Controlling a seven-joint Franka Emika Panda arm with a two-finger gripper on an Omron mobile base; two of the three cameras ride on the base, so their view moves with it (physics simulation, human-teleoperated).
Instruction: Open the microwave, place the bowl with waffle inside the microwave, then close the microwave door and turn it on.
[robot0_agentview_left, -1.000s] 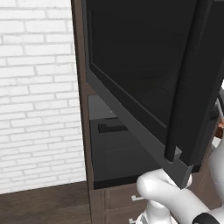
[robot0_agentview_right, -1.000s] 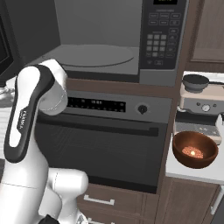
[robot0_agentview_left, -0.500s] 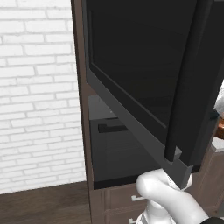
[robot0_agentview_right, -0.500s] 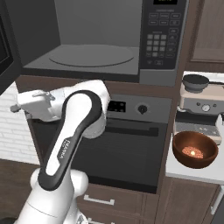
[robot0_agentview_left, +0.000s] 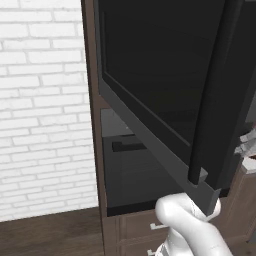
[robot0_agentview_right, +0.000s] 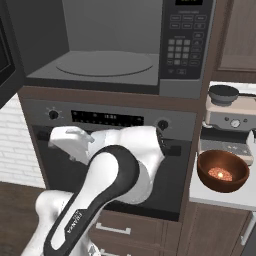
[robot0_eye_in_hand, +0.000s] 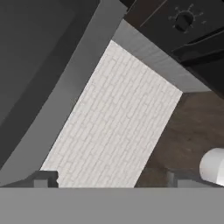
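Observation:
The microwave stands open, its grey cavity and round turntable bare. The microwave door is swung out to the left, dark glass in a grey frame, with its dark vertical handle on the free edge. In the hand view the door's grey frame runs diagonally just ahead of my gripper, whose fingertips stand wide apart, open, with nothing between them. My arm bends in front of the oven below the microwave. The brown bowl with waffle sits on the counter to the right.
The oven with round knobs and a display sits under the microwave. A coffee machine stands behind the bowl on the white counter. A white brick wall and wood floor lie left of the cabinetry.
My arm has folded down from upright at the left and swung rightward in front of the oven; the hand has dropped below the door. The door and bowl have not moved.

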